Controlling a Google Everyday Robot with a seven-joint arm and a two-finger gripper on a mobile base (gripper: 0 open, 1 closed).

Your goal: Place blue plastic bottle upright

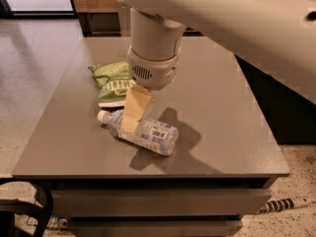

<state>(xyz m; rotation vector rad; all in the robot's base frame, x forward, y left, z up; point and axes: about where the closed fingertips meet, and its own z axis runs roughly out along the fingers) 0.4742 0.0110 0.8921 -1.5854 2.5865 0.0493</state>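
Note:
The blue plastic bottle (144, 133) lies on its side on the grey table (222, 107), near the front. Its white cap (102, 116) points left and its printed label faces up. My gripper (130, 124) hangs from the cream wrist (150, 68) and reaches down onto the bottle's neck end, just right of the cap. It overlaps the bottle, and I cannot tell whether it touches it.
A green chip bag (111, 80) lies on the table just behind the bottle, partly covered by my wrist. My large cream arm (237, 28) fills the upper right. The table's front edge (148, 171) is close to the bottle.

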